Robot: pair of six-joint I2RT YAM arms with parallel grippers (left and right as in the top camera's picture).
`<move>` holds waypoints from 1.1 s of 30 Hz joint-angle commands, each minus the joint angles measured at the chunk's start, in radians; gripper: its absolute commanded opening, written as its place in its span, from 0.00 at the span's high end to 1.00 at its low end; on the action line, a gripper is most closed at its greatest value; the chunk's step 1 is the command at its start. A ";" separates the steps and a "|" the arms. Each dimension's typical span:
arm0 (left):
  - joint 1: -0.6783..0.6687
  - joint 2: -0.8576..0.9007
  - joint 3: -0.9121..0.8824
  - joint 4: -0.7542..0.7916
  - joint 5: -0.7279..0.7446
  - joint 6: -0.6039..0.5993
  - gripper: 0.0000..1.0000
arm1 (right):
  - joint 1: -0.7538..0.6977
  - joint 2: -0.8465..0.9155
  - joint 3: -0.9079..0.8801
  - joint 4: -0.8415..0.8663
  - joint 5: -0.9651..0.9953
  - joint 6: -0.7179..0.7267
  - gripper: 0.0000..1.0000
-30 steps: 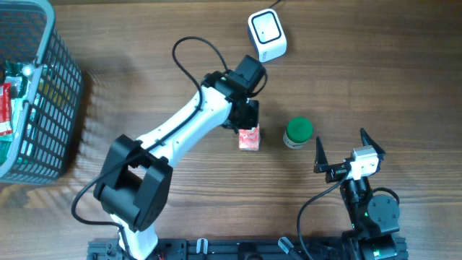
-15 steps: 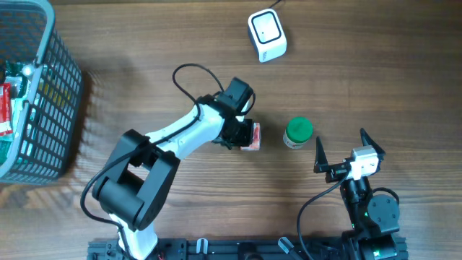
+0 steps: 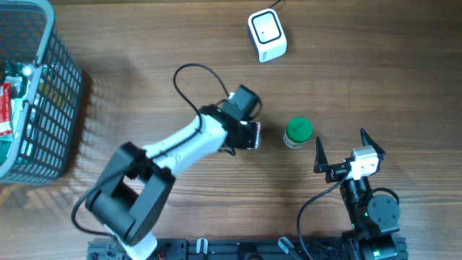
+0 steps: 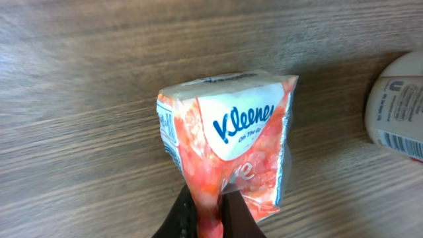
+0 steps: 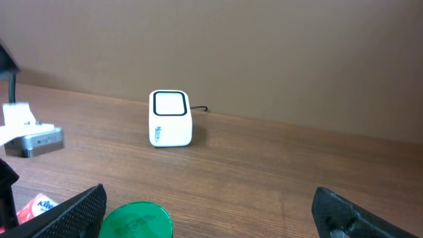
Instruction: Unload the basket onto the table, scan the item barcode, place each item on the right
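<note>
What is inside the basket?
The basket holds a red packet and something green. Its mesh wall and the picture's edge hide the rest.

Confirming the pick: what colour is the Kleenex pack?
Kleenex pack: orange-red, white label; best in left wrist view.

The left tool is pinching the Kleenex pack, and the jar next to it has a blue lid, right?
Not quite. The lid on the jar is green, not blue, and the overhead view shows it clearly. The rest is right: the left tool is pinching the Kleenex pack, and the jar sits next to it.
</note>
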 commanded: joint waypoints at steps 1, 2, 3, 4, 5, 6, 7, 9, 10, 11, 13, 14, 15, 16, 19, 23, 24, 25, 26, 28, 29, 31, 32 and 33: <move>-0.157 -0.054 0.051 -0.008 -0.330 0.103 0.96 | -0.004 0.002 -0.001 0.003 0.002 -0.005 0.00; -0.198 -0.054 0.052 0.002 -0.385 0.133 0.96 | -0.004 0.001 -0.001 0.003 0.002 -0.005 0.00; -0.236 -0.054 0.052 0.010 -0.451 0.136 0.96 | -0.004 0.001 -0.001 0.003 0.002 -0.006 0.00; -0.285 -0.054 0.052 0.019 -0.546 0.136 0.96 | -0.004 0.001 -0.001 0.003 0.002 -0.005 0.00; -0.313 -0.054 0.052 0.024 -0.606 0.135 0.96 | -0.004 0.001 -0.001 0.003 0.002 -0.005 0.00; -0.334 -0.054 0.052 0.024 -0.652 0.132 0.96 | -0.004 0.001 -0.001 0.003 0.002 -0.005 0.00; -0.352 -0.054 0.052 0.024 -0.687 0.132 0.96 | -0.004 0.001 -0.001 0.003 0.002 -0.005 0.01; -0.365 -0.052 0.051 0.024 -0.705 0.132 0.96 | -0.004 0.002 -0.001 0.003 0.002 -0.005 0.00; -0.365 -0.052 0.051 0.024 -0.705 0.132 0.96 | -0.004 0.001 -0.001 0.003 0.002 -0.005 0.00; -0.365 -0.049 0.051 0.024 -0.705 0.132 0.96 | -0.004 0.002 -0.001 0.003 0.002 -0.005 0.00; -0.364 -0.038 0.051 0.024 -0.734 0.132 0.96 | -0.004 0.001 -0.001 0.003 0.002 -0.005 0.00; -0.364 -0.027 0.051 0.025 -0.739 0.131 0.96 | -0.004 0.001 -0.001 0.003 0.002 -0.005 0.00; -0.364 -0.017 0.051 0.027 -0.739 0.122 0.96 | -0.004 0.002 -0.001 0.003 0.002 -0.005 0.00; -0.364 -0.006 0.051 0.027 -0.739 0.103 0.96 | -0.004 0.001 -0.001 0.003 0.002 -0.005 0.00; -0.362 0.030 0.051 0.027 -0.739 0.054 0.96 | -0.004 0.001 -0.001 0.003 0.002 -0.005 0.00; -0.326 0.070 0.058 -0.008 -0.695 0.002 0.96 | -0.004 0.001 -0.001 0.003 0.002 -0.005 0.00; -0.310 0.071 0.069 -0.036 -0.671 -0.001 0.96 | -0.004 0.001 -0.001 0.003 0.002 -0.005 0.00; -0.290 0.071 0.089 -0.073 -0.647 -0.005 0.96 | -0.004 0.002 -0.001 0.003 0.002 -0.005 0.01; -0.259 0.071 0.132 -0.136 -0.619 -0.009 0.96 | -0.004 0.002 -0.001 0.003 0.002 -0.005 0.00; -0.214 0.071 0.219 -0.231 -0.545 -0.022 0.96 | -0.004 0.001 -0.001 0.003 0.002 -0.005 0.00; -0.196 0.071 0.259 -0.270 -0.502 -0.027 0.96 | -0.004 0.001 -0.001 0.003 0.002 -0.005 0.01; -0.165 0.072 0.346 -0.357 -0.430 -0.039 0.96 | -0.004 0.001 -0.001 0.003 0.002 -0.005 0.00; -0.153 0.078 0.399 -0.418 -0.430 -0.058 0.96 | -0.004 0.002 -0.001 0.003 0.002 -0.005 0.00; -0.148 0.091 0.450 -0.476 -0.431 -0.068 0.96 | -0.004 0.002 -0.001 0.003 0.002 -0.005 0.00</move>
